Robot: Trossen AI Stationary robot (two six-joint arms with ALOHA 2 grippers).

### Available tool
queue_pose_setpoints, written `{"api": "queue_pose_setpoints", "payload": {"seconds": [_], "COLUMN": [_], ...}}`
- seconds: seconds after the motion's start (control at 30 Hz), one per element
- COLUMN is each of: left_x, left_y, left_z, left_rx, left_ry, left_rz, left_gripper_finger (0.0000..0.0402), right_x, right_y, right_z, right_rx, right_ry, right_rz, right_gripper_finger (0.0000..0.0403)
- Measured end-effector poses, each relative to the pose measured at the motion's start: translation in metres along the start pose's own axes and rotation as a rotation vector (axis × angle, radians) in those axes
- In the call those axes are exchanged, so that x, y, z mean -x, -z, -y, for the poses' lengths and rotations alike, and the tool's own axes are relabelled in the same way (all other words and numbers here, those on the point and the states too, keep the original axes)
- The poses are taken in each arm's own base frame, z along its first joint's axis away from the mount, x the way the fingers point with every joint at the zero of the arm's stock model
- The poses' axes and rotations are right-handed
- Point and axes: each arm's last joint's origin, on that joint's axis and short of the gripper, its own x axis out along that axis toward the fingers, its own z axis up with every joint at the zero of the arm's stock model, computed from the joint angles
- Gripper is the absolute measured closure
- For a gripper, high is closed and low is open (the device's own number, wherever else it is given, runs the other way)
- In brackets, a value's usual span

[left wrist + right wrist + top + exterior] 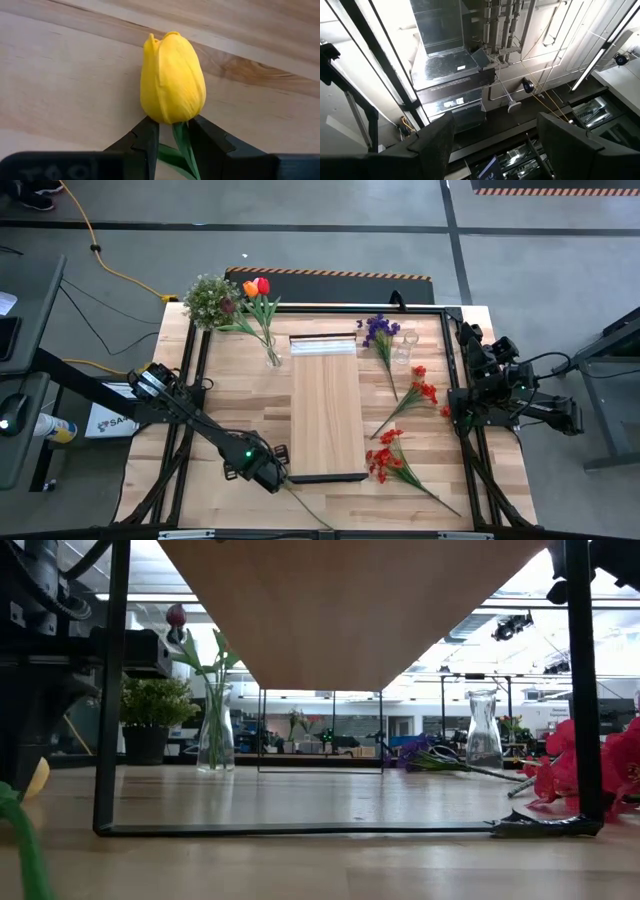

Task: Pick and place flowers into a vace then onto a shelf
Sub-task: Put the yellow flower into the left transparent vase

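Observation:
In the left wrist view, a yellow tulip (172,77) sits just past the fingertips of my left gripper (174,126), which is part open around its green stem. From above, that gripper (268,472) is by the near left corner of the pale wooden shelf (325,405). The stem (310,505) trails toward the table's near edge. A glass vase (272,358) holding red and orange tulips (257,287) stands left of the shelf's far end. An empty vase (405,348), a purple sprig (380,330) and red sprays (420,392) lie to the shelf's right. My right gripper (495,120) is open and points up at the ceiling at the table's right edge. My left gripper has the yellow tulip's stem (181,136) just under the head, between its two parted fingers (147,140), not yet pinched. The head stands out beyond the fingertips with the tabletop behind it. I cannot tell whether the head or the trailing stem touches the table.
A bushy potted plant (212,300) stands at the far left corner. More red sprays (388,460) lie near the shelf's near right corner. A black frame (455,430) runs along the table's sides. In the low view the shelf's underside (350,610) spans overhead on dark legs (110,690).

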Motion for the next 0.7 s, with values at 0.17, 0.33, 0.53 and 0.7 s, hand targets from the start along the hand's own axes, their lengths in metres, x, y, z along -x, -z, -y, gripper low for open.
{"api": "queue_pose_setpoints", "payload": {"seconds": [0.17, 0.33, 0.53, 0.7], "left_x": [0.0000, 0.0000, -0.0002, -0.0001], "left_y": [0.0000, -0.0004, -0.0033, -0.0071], "left_z": [0.0001, -0.0003, -0.0028, -0.0063], "left_rx": [-0.007, -0.010, -0.012, -0.016], "left_ry": [0.006, -0.002, -0.041, -0.078], "left_rz": [0.004, 0.004, 0.022, 0.060], "left_gripper_finger": [0.0261, 0.0261, 0.0261, 0.0261], "right_x": [0.0000, 0.0000, 0.0000, 0.0000], "right_y": [0.0000, 0.0000, 0.0000, 0.0001], "right_z": [0.0000, 0.0000, 0.0000, 0.0000], "right_rx": [0.001, 0.000, -0.001, 0.000], "right_ry": [0.000, 0.000, 0.000, 0.000], "right_rz": [-0.001, -0.001, -0.001, -0.001], "right_gripper_finger": [0.0131, 0.0132, 0.0131, 0.0132]}}
